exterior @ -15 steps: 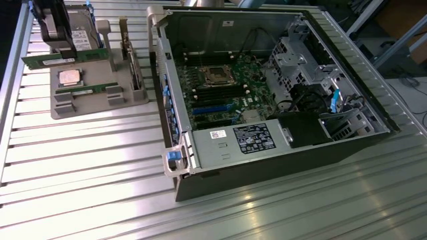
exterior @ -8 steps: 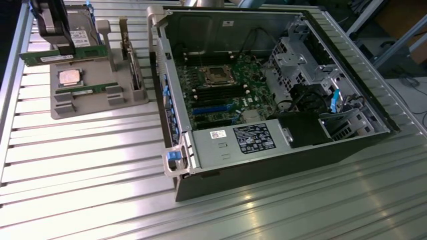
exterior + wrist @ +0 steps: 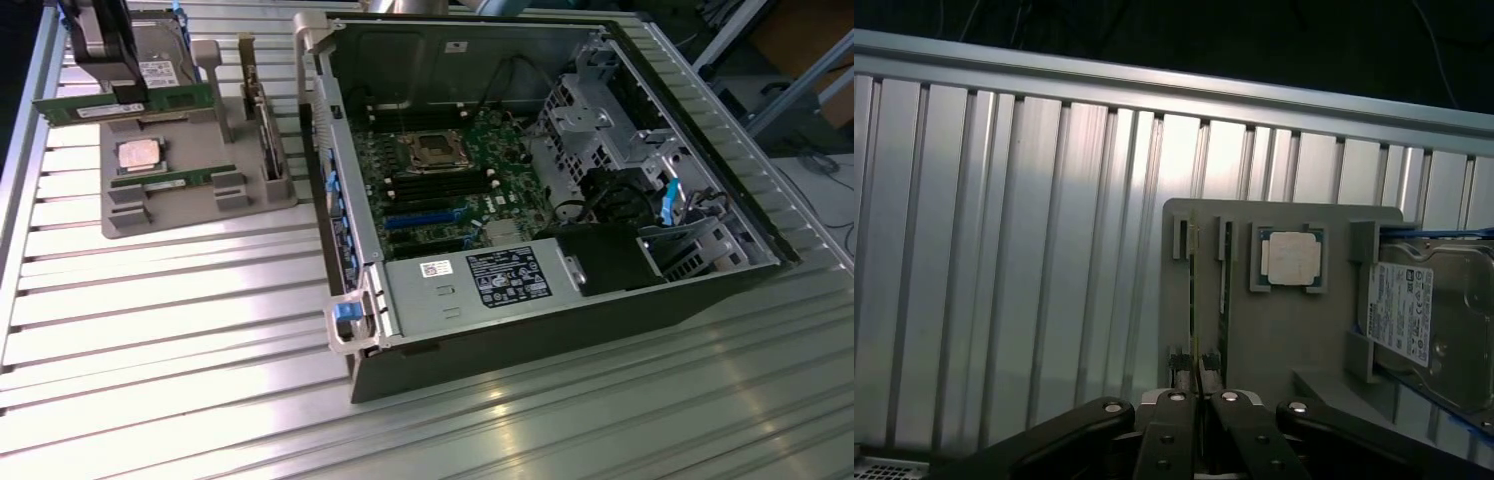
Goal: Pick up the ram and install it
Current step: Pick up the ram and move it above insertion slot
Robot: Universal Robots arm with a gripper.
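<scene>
**A:** Which step is in hand?

**B:** The pick-up, I judge. The gripper (image 3: 115, 96) hangs over the grey holder (image 3: 200, 205) at the far end of the bench (image 3: 174, 330), on the exterior view's left. Its fingers are pressed almost together, pinching the ram (image 3: 174, 97) by its upper edge.

**A:** Is the stick in its slot or out of it?

**B:** Out, by the look of it. In the exterior view it sits level, above the holder, with the processor (image 3: 140, 155) below it. The second stick (image 3: 167, 180) lies in its cradle on the near side of the processor. In the wrist view the gripper (image 3: 1194, 368) has the ram (image 3: 1194, 290) edge-on, running straight out from between the fingers, with the second stick (image 3: 1226, 270) just beside it and parallel.

**A:** And the install?

**B:** Not yet done. The open computer case (image 3: 561, 345) stands right beside the holder, toward the exterior view's right, with the motherboard (image 3: 461, 150) facing up. The dark memory slots (image 3: 427, 187) lie just near of the processor socket.

**A:** What does that call for?

**B:** As I read it, a firm pinch through the carry and the stick's long edge set parallel to a slot. It must be squarely above the slot before any downward push. The case walls and cables crowd the approach.
</scene>
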